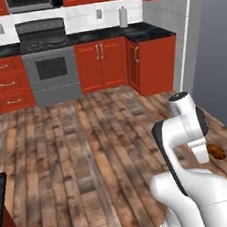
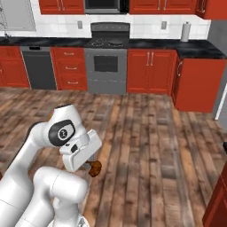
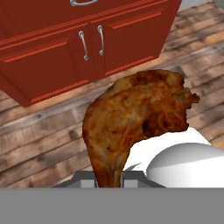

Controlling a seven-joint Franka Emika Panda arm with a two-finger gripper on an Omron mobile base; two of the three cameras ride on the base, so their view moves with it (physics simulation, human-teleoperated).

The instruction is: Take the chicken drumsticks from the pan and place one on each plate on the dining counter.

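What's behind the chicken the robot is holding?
Behind the chicken drumstick are red cabinet doors with silver handles and the wooden floor. The drumstick covers the floor directly behind it.

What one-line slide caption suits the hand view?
Gripper shut on a golden-brown chicken drumstick, carried above wooden floor before red cabinets.

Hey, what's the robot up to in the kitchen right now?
The white arm is carrying a chicken drumstick, with its gripper shut on the narrow end. The arm is folded in close over the wooden floor, out in the middle of the kitchen. The stove and red cabinets stand along the far wall.
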